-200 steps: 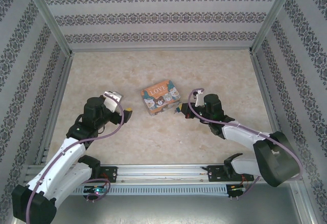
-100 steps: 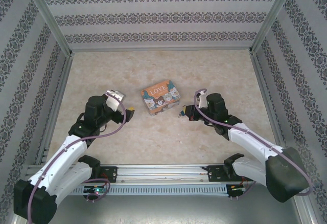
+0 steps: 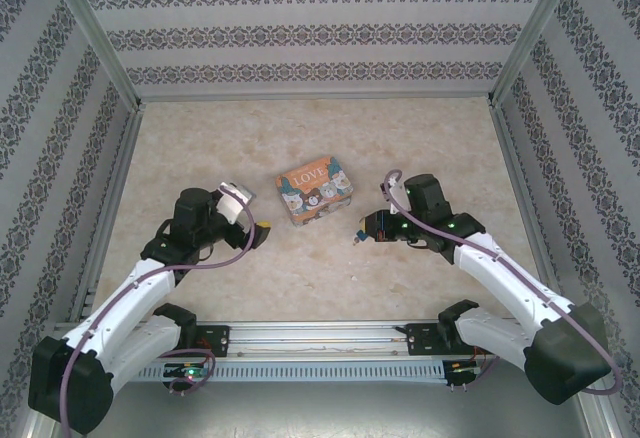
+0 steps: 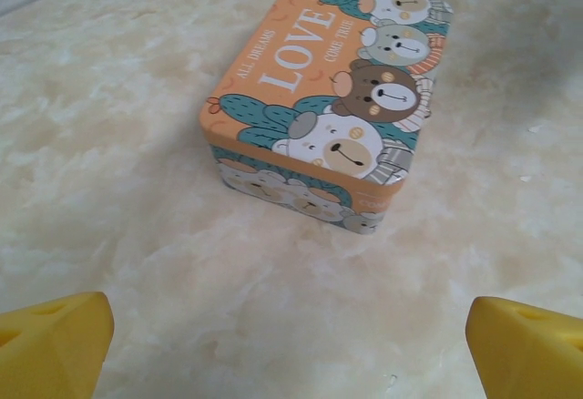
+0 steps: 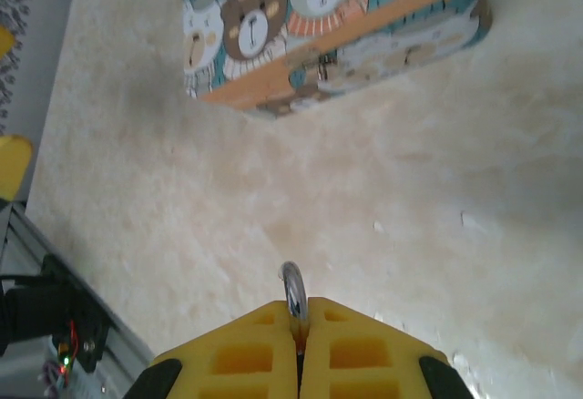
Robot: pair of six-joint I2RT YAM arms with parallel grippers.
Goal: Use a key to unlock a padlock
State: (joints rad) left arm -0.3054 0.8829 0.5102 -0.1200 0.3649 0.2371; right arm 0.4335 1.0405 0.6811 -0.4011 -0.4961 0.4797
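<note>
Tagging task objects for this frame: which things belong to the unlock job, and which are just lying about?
Job: padlock, shackle poking from the shut right gripper; left gripper, open.
Lying about: LOVE tin, on the table.

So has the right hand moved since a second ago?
Yes. The right hand, shut on the padlock loop, has drawn back from the tin box toward the near rail.

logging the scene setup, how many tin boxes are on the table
1. The LOVE tin lies near the middle of the table, between the left gripper and the right gripper. The arms cover part of the table, so another could be hidden.
</note>
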